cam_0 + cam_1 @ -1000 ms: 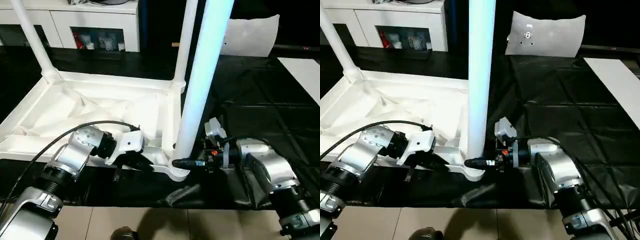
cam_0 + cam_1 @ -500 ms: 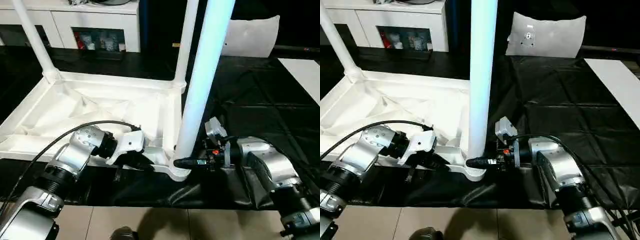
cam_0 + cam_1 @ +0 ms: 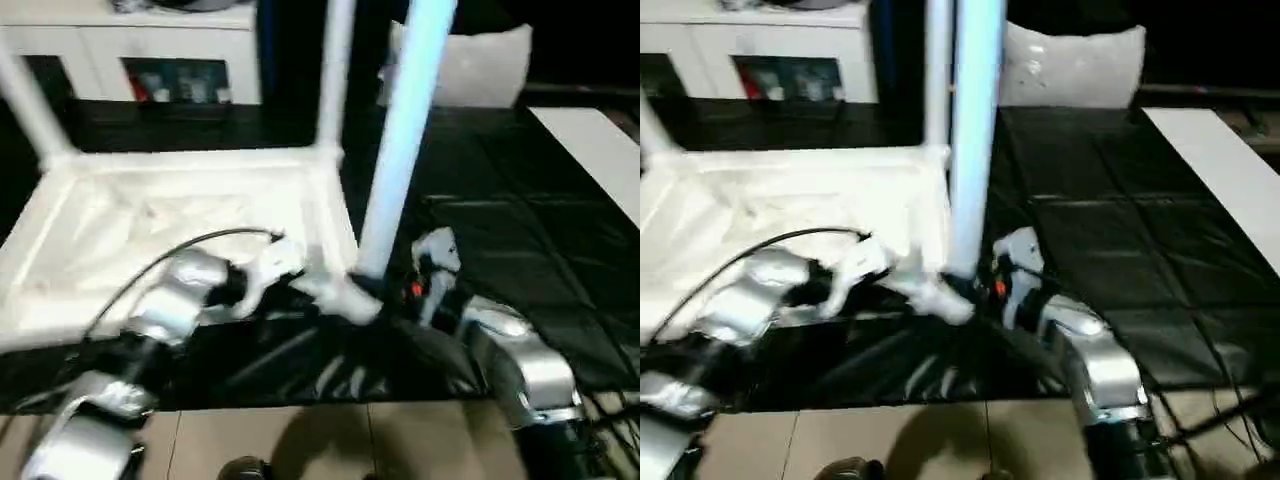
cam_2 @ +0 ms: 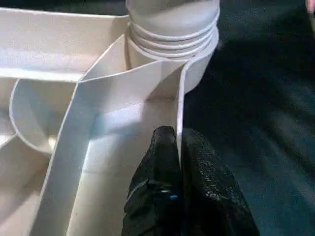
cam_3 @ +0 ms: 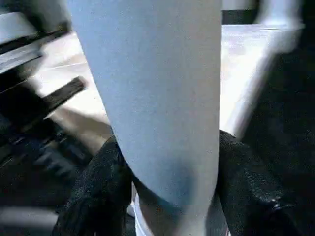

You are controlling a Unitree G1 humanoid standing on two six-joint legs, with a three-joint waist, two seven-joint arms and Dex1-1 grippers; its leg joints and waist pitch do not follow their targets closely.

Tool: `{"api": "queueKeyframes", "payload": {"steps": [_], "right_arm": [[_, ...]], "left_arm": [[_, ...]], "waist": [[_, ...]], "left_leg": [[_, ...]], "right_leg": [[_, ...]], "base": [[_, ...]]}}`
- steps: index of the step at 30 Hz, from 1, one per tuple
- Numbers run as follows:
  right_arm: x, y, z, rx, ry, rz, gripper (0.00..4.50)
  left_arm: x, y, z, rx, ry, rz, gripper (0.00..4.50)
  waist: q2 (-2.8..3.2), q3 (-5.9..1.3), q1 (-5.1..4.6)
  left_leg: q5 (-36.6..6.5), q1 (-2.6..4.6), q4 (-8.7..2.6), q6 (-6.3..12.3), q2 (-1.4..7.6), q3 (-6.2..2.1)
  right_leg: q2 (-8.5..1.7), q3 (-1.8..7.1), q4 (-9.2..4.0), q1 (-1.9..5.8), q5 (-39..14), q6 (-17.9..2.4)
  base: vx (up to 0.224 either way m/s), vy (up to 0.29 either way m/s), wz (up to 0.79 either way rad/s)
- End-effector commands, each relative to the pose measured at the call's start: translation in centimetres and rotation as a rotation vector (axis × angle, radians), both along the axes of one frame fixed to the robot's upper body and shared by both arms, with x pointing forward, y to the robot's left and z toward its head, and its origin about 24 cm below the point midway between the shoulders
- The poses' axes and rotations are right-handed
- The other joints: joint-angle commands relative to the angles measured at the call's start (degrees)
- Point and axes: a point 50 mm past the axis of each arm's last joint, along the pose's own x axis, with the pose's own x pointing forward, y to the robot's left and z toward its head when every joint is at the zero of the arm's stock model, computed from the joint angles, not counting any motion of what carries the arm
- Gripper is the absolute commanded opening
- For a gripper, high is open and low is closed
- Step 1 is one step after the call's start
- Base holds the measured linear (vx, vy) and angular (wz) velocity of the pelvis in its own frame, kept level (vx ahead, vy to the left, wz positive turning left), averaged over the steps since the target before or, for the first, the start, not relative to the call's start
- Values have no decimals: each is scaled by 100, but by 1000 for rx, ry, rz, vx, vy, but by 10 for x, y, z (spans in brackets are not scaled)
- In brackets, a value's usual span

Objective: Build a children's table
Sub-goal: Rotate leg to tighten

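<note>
The children's table top (image 3: 180, 160) lies upside down on a black sheet, ribs showing. Three white legs stand in its corner sockets: two at the far corners (image 3: 335, 70) (image 3: 25, 100) and a near one (image 3: 400, 140) in the near right socket (image 3: 355, 300). My left gripper (image 4: 178, 142) is shut on the thin rim wall just beside that socket, its black fingers (image 4: 160, 167) pinching the wall. My right gripper (image 5: 167, 147) is shut on the near leg (image 5: 157, 73) low down, one finger pressed on each side of it.
A white cabinet (image 3: 130, 40) with shelves stands behind the table top. A white bag (image 3: 480, 65) and a white board (image 3: 590, 150) lie on the black sheet (image 3: 500, 200) to the right. Tiled floor (image 3: 300, 440) runs along the front edge.
The whole picture has shifted and blurred, so the head camera has moved. Both grippers keep their holds. The near corner with its leg sits somewhat higher in the picture than before.
</note>
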Motion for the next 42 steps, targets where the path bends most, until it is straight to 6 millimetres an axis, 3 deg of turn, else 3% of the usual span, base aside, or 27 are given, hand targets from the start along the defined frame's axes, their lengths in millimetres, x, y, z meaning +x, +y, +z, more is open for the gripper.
{"api": "queueKeyframes", "payload": {"steps": [1, 5, 6, 7, 9, 11, 12, 13, 14, 15, 16, 17, 18, 19, 20, 21, 22, 24, 27, 28, 31, 33, 35, 37, 38, 41, 42], "right_arm": [[-18, 59, -10, 72, 121, 178, 206], [-6, 86, -7, 48, 153, -46, 206], [-3, 91, -5, 47, 161, -100, 206], [-2, 93, -3, 54, 161, -122, 206], [-1, 93, 1, 55, 138, -145, 261], [-1, 89, 3, 66, 119, -149, 284], [-1, 82, 5, 95, 94, -139, 298], [-1, 80, 5, 101, 86, -132, 311], [-2, 74, 6, 102, 64, -114, 320], [-2, 74, 6, 102, 64, -114, 325], [-3, 60, 7, 82, 25, -98, 333], [-3, 55, 7, 79, 18, -91, 345], [-3, 38, 7, 70, -8, -61, 358], [-3, 34, 7, 67, -14, -54, 358], [-3, 27, 7, 61, -26, -40, 371], [-4, 16, 8, 51, -44, -8, 379], [-4, 6, 9, 37, -57, 23, 379], [-6, -9, 11, 17, -73, 100, 398], [-8, -27, 13, -29, -90, 194, 412], [-7, -34, 15, -47, -98, 238, 412], [-7, -45, 23, -54, -105, 363, 412], [-7, -48, 25, -51, -104, 400, 412], [-7, -50, 28, -51, -91, 475, 412], [-8, -52, 29, -56, -79, 552, 396], [-8, -52, 29, -56, -79, 552, 385], [-9, -49, 29, -77, -57, 687, 369], [-8, -46, 28, -84, -56, 732, 359]], "left_arm": [[3, -36, 0, -44, -24, 32, 0], [14, -51, 5, -27, -65, 176, 0], [16, -55, 6, -26, -71, 202, 0], [16, -58, 6, -25, -76, 209, 0], [15, -60, 7, -25, -79, 206, 0], [14, -59, 6, -17, -83, 197, 0], [13, -55, 5, -1, -86, 184, 0], [13, -53, 4, 3, -86, 180, 0], [12, -50, 4, 9, -89, 168, 0], [12, -50, 4, 9, -89, 168, 0], [10, -42, 2, 21, -94, 147, 0], [10, -40, 2, 22, -94, 140, 0], [7, -32, 1, 23, -98, 104, 0], [7, -30, 1, 22, -100, 94, 0], [5, -27, 0, 23, -104, 72, 0], [3, -21, 0, 26, -101, 38, 0], [1, -15, -1, 35, -99, 3, 0], [-3, -6, -2, 48, -93, -49, 0], [-7, 5, -2, 36, -70, -109, 0], [-10, 9, -1, 31, -60, -146, 0], [-17, 21, 0, 42, -16, -229, 0], [-19, 24, 0, 51, -2, -252, 0], [-22, 29, -1, 72, 19, -299, 0], [-24, 32, -1, 83, 36, -341, 0], [-24, 32, -1, 83, 36, -341, 0], [-26, 33, 1, 102, 46, -413, 0], [-27, 31, 3, 106, 46, -447, 0]], "waist": [[-29, -77, -53], [-32, -6, -153], [-15, 49, -200], [-59, 71, -218], [-2, 118, -239], [18, 132, -264], [102, 143, -295], [124, 141, -292], [89, 111, -271], [37, 112, -231], [10, 98, -212], [10, 98, -212], [-3, 78, -172], [76, -10, -135], [52, -10, -173], [35, 18, -199], [71, -19, -212], [51, -56, -172], [37, -107, -133], [31, -149, -108], [43, -173, -49], [44, -193, -25], [35, -291, 10], [28, -354, 60], [23, -357, 78], [11, -360, 123], [1, -357, 125]], "left_leg": [[-2407, 120, -516, -232, 366, -269], [-2882, 163, -555, -366, 359, -311], [-3240, 191, -581, -448, 353, -349], [-3510, 234, -575, -459, 335, -368], [-3843, 272, -585, -458, 325, -407], [-4103, 260, -638, -499, 337, -438], [-4556, 171, -804, -611, 372, -467], [-4716, 155, -868, -640, 384, -452], [-4685, 130, -929, -609, 389, -402], [-4225, 214, -811, -502, 326, -345], [-3541, 258, -611, -274, 275, -345], [-3541, 258, -611, -274, 275, -345], [-2316, -22, -644, 48, 348, -395], [-2008, -24, -635, 73, 379, -387], [-1713, -23, -655, 130, 408, -332], [-1994, -3, -685, 120, 380, -291], [-2268, 24, -669, 97, 372, -282], [-2581, 134, -550, 60, 359, -250], [-1915, 77, -530, 240, 387, -188], [-1704, 102, -488, 384, 378, -133], [-1542, 50, -417, 453, 393, -102], [-1566, 73, -396, 426, 399, -75], [-948, 24, -324, 560, 391, -40], [-176, -24, -221, 939, 365, 2], [-95, -37, -204, 1006, 361, 9], [-156, -59, -159, 1099, 363, 9], [-322, -54, -166, 1031, 376, 6]], "right_leg": [[-564, 284, -636, -13, -3176, -508], [-557, 268, -658, -71, -3309, -536], [-562, 233, -709, -101, -3539, -444], [-550, 193, -757, -121, -3752, -324], [-560, 158, -796, -144, -3863, -232], [-529, 132, -774, -113, -3660, -230], [-445, 66, -646, 0, -2989, -306], [-404, 41, -593, 32, -2780, -337], [-395, 86, -459, 92, -2274, -408], [-539, 214, -639, -51, -2504, -437], [-751, 287, -846, -112, -3137, -443], [-751, 287, -846, -112, -3137, -443], [-833, 304, -768, 143, -2996, -430], [-806, 306, -717, 171, -2487, -507], [-676, 280, -609, 123, -1413, -730], [-600, 247, -580, 97, -1181, -878], [-602, 248, -571, 89, -1444, -934], [-704, 300, -694, 29, -2260, -935], [-666, 302, -620, 72, -1513, -1126], [-638, 292, -594, 59, -1336, -1282], [-654, 293, -551, 65, -1553, -1387], [-624, 286, -522, 35, -1559, -1400], [-589, 256, -360, 105, -611, -1579], [-534, 218, -203, 115, 607, -1807], [-536, 220, -189, 115, 752, -1828], [-562, 210, -167, 102, 680, -1870], [-547, 195, -192, 86, 330, -1838]], "base": [[0, 0, 0], [0, 0, 0], [0, 0, 0], [0, 0, 0], [-40, 59, -4], [-33, 65, -5], [-37, 70, -9], [-37, 70, -9], [-41, 61, -6], [0, 0, 0], [0, 0, 0], [0, 0, 0], [23, 31, -20], [23, 31, -20], [0, 0, 0], [0, 0, 0], [0, 0, 0], [0, 0, 0], [0, 0, 0], [0, 0, 0], [0, 0, 0], [63, -47, 3], [67, -45, 3], [66, -32, -3], [55, -25, -1], [0, 0, 0], [0, 0, 0]]}}
